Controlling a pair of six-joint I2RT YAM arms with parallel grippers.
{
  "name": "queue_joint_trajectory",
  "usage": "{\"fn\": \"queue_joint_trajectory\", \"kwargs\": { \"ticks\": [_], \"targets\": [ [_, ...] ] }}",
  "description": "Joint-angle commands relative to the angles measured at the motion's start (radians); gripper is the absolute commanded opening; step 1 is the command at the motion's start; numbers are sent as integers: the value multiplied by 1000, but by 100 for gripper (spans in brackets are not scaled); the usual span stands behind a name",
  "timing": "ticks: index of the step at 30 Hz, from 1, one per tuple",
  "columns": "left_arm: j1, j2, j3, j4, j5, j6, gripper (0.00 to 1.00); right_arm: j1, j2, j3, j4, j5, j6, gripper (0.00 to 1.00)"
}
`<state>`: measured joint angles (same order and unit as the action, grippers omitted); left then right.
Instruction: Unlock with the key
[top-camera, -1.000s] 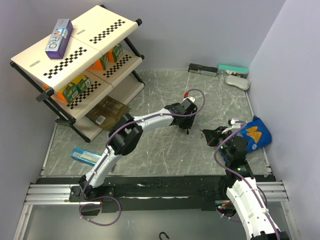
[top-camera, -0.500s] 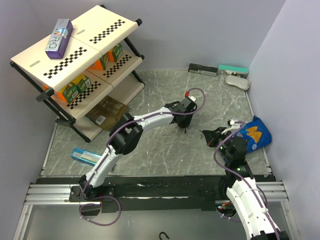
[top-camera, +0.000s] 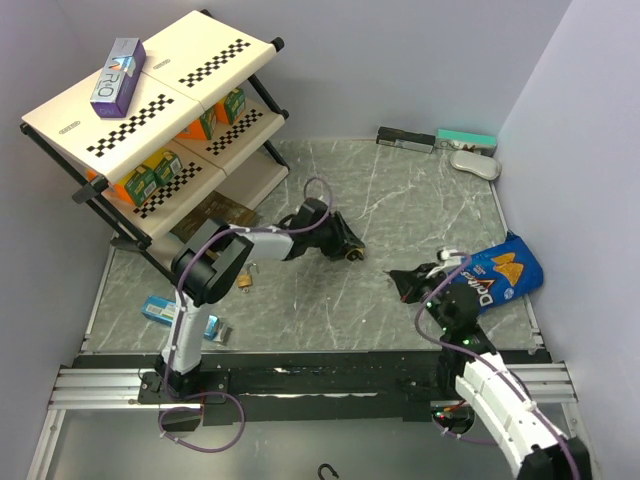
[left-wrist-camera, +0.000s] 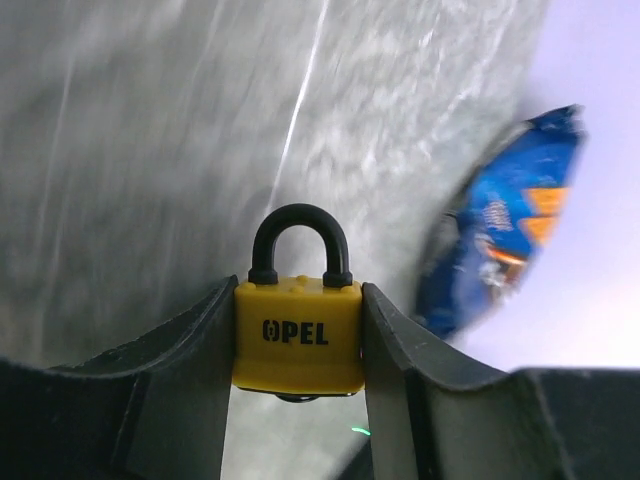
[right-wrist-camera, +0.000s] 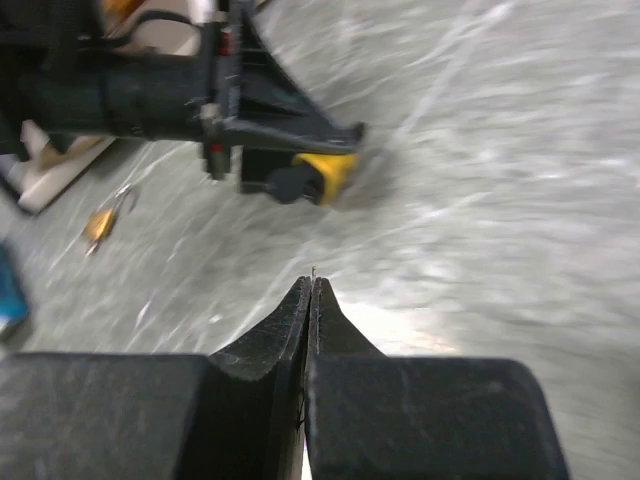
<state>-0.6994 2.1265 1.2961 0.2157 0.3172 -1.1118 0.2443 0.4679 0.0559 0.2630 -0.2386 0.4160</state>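
My left gripper (top-camera: 347, 247) is shut on a yellow OPEL padlock (left-wrist-camera: 298, 332) with a black shackle, gripped by its sides just above the table; it shows small in the top view (top-camera: 354, 252). In the right wrist view the padlock (right-wrist-camera: 322, 176) is ahead and lower than my right gripper, its keyhole end facing me. My right gripper (top-camera: 401, 281) is to the padlock's right, apart from it. Its fingers (right-wrist-camera: 290, 320) are pressed together, with a thin metal tip, apparently the key (right-wrist-camera: 313, 271), poking out between them.
A small brass padlock (top-camera: 246, 280) lies on the table on the near side of the left forearm, also in the right wrist view (right-wrist-camera: 101, 222). A blue chips bag (top-camera: 497, 272) lies right. A shelf rack (top-camera: 150, 120) stands back left. A blue box (top-camera: 160, 310) lies near left.
The left arm has swung its elbow left and carried the yellow padlock a little left. The right gripper has moved left toward it. The brass padlock has come into view.
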Motion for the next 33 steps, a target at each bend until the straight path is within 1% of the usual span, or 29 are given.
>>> {"fn": "queue_joint_trajectory", "kwargs": {
  "ticks": [1, 2, 3, 4, 5, 9, 11, 13, 14, 19, 22, 28, 33],
  "targets": [
    [-23, -114, -136, 341, 59, -434, 1, 171, 46, -30, 202, 190, -31, 0],
    [-22, -123, -177, 367, 51, -472, 1, 215, 55, -37, 229, 212, -31, 0],
    [-22, -144, -199, 390, 25, -505, 1, 234, 73, -54, 295, 231, -34, 0],
    [-26, -160, -242, 408, 4, -552, 1, 248, 87, -53, 324, 264, -36, 0],
    [-28, -174, -256, 383, -44, -571, 1, 278, 104, -53, 378, 278, -43, 0],
    [-28, -235, -308, 363, -102, -666, 1, 329, 265, -39, 450, 309, -69, 0],
    [-26, -244, -301, 315, -104, -684, 1, 351, 337, -31, 481, 323, -68, 0],
    [-23, -241, -297, 320, -107, -704, 1, 392, 366, -16, 490, 353, -57, 0],
    [-25, -234, -293, 318, -106, -710, 1, 404, 379, -11, 489, 393, -52, 0],
    [-28, -185, -278, 379, -47, -770, 1, 489, 402, -8, 534, 475, -63, 0],
    [-28, -184, -282, 389, -49, -783, 1, 530, 429, -1, 562, 547, -100, 0],
    [-29, -189, -293, 407, -35, -793, 1, 572, 523, 22, 653, 650, -161, 0],
    [-29, -185, -308, 425, -12, -804, 1, 587, 584, 41, 740, 682, -203, 0]
  ]
}}
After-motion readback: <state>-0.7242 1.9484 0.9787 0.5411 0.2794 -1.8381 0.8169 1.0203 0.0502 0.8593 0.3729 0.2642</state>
